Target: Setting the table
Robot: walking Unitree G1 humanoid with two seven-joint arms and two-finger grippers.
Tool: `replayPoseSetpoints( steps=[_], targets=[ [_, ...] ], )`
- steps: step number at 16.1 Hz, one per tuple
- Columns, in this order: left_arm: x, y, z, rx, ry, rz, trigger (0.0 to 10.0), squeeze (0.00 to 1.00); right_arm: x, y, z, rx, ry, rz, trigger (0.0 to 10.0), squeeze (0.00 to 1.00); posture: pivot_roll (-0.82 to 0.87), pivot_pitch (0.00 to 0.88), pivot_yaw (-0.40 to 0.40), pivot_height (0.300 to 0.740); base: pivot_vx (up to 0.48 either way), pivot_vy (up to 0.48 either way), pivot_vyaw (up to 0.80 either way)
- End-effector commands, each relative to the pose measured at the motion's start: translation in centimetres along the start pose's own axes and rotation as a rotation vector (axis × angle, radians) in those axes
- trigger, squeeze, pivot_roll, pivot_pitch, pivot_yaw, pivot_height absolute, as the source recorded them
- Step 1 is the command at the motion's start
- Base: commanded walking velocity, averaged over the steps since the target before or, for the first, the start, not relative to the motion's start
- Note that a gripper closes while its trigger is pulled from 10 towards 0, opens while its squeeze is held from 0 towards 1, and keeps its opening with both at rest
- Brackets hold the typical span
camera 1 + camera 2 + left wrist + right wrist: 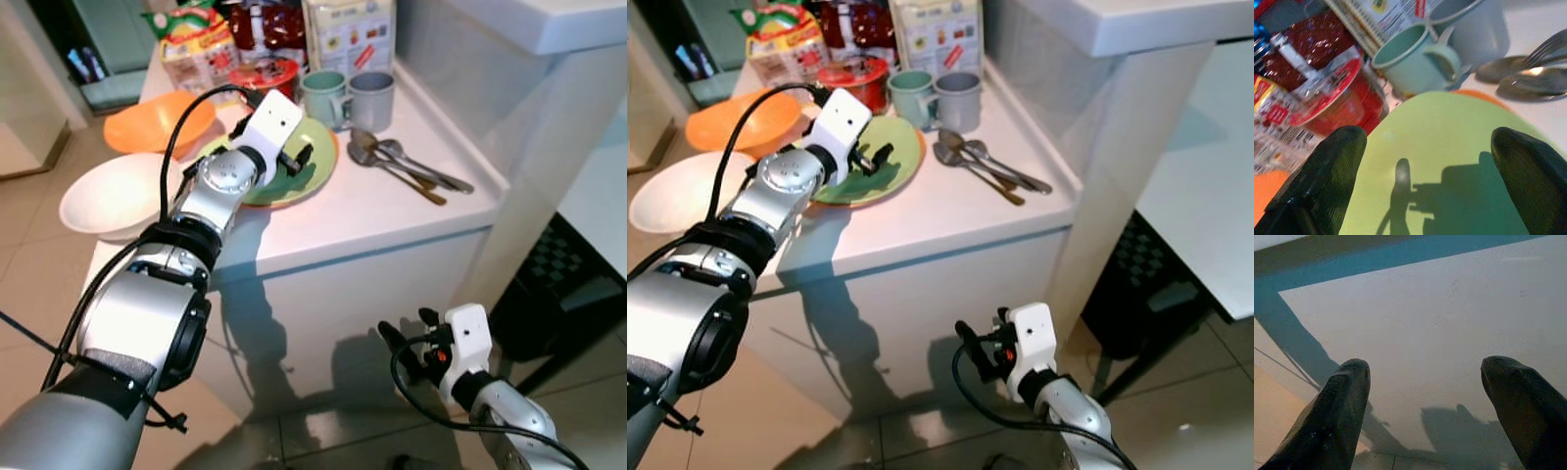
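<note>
A light green plate (319,164) lies on the white counter (362,211), with an orange rim showing under its far edge. My left gripper (295,163) hovers just above the plate, open, with nothing between its fingers (1327,171). Past the plate stand a teal mug (323,94) and a grey mug (373,97). Several spoons and forks (402,166) lie to the right of the plate. Left of it are an orange bowl (155,123) and a white bowl (110,198). My right gripper (407,345) hangs low in front of the white cabinet, open and empty.
A red-lidded tub (263,74) and food packets (196,44) crowd the back of the counter. A tall white wall unit (529,88) rises at the counter's right end. A dark basket (563,284) stands on the tiled floor to the right.
</note>
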State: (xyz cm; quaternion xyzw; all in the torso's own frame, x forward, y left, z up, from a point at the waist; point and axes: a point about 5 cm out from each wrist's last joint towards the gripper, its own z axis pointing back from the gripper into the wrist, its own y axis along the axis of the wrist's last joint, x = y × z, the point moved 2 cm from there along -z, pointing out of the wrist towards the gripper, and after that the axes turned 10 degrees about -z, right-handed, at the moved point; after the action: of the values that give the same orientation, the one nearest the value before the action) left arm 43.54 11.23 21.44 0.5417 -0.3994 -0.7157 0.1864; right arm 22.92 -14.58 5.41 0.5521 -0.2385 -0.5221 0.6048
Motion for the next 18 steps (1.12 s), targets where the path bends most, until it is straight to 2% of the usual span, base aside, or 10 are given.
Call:
replayPoseSetpoints(
  steps=[1, 3, 10, 13, 18],
  targets=[
    [-0.3, -1.3, 0.4, -0.048, 0.006, -0.007, 10.0, 0.00, -0.1, -0.2, 0.0, 0.000, 0.004, -0.003, 10.0, 0.00, -0.04, 0.059, 0.143, 0.740, 0.000, 0.000, 0.00],
    [-0.3, -1.5, 0.4, -0.064, -0.010, -0.017, 10.0, 0.00, -0.2, -0.2, 0.1, 0.002, -0.001, -0.004, 10.0, 0.00, -0.04, 0.055, 0.151, 0.740, 0.000, 0.000, 0.00],
    [1.5, -3.5, 0.8, -0.144, -0.129, -0.022, 10.0, 0.00, -0.4, -0.5, 0.3, 0.000, -0.008, -0.012, 10.0, 0.00, -0.05, 0.058, 0.160, 0.740, 0.000, 0.000, 0.00],
    [0.6, -2.7, 1.0, -0.088, -0.141, -0.054, 10.0, 0.00, -0.1, -0.9, 0.4, -0.009, -0.018, -0.019, 10.0, 0.00, -0.04, 0.061, 0.159, 0.740, 0.000, 0.000, 0.00],
    [-0.1, -2.0, 1.0, -0.054, -0.130, -0.042, 10.0, 0.00, -0.1, -1.1, -0.1, -0.021, -0.007, -0.018, 10.0, 0.00, -0.02, 0.057, 0.151, 0.740, 0.000, 0.000, 0.00]
  ],
)
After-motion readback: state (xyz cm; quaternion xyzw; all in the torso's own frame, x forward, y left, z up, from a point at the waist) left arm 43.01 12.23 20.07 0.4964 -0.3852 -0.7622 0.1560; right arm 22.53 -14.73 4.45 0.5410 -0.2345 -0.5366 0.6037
